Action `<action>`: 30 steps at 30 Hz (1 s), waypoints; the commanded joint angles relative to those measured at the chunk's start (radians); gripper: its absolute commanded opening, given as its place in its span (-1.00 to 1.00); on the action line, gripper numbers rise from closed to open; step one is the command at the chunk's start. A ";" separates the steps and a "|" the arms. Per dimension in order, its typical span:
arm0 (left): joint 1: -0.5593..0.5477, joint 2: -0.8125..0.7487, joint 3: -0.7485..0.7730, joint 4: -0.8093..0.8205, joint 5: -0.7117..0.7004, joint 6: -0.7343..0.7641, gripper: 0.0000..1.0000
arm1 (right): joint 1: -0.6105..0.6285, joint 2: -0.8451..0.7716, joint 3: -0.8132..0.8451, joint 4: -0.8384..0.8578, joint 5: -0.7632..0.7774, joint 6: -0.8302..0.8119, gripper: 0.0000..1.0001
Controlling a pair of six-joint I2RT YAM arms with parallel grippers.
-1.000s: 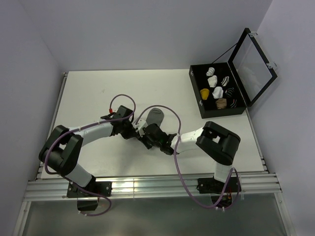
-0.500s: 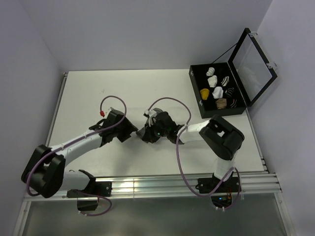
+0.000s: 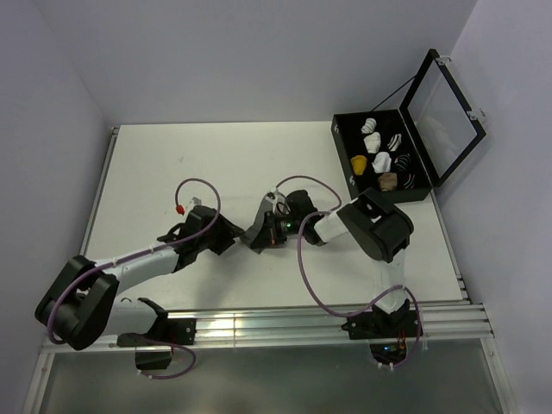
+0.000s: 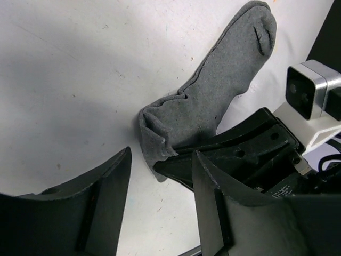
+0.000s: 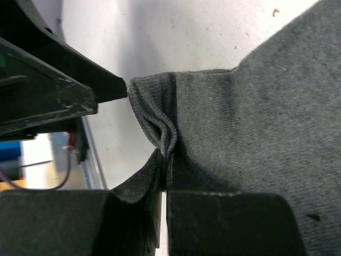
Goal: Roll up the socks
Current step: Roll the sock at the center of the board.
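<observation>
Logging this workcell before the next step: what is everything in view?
grey sock: one, grey, flat on the table, one end bunched
yellow bundle: one, yellow, in the case
white bundles: three, white, in the case
striped bundles: three, black and white, in the case
tan bundle: one, tan, in the case
case: one, black, lid open, far right of table
table: one, white
left end effector: one, black, open, beside the bunched end
right end effector: one, black, shut on the bunched end

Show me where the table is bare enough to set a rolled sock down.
Bare: the far-left table stretch, beyond the left gripper, and the far strip left of the black case. Crowded: the middle, where the right gripper pinches the grey sock.
</observation>
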 commanded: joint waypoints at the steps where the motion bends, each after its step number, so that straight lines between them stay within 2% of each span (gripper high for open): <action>1: -0.007 0.025 -0.016 0.104 0.013 -0.019 0.05 | -0.024 0.045 0.006 0.057 -0.069 0.104 -1.00; 13: -0.015 0.071 -0.056 0.184 0.009 0.009 -0.19 | -0.057 0.124 0.015 0.095 -0.112 0.187 -1.00; 20: -0.016 0.110 -0.048 0.233 0.035 0.018 -0.46 | -0.058 0.125 0.023 0.063 -0.106 0.174 -1.00; 30: -0.016 0.116 -0.050 0.257 0.030 0.018 -0.47 | -0.058 0.130 0.037 0.034 -0.107 0.164 -1.00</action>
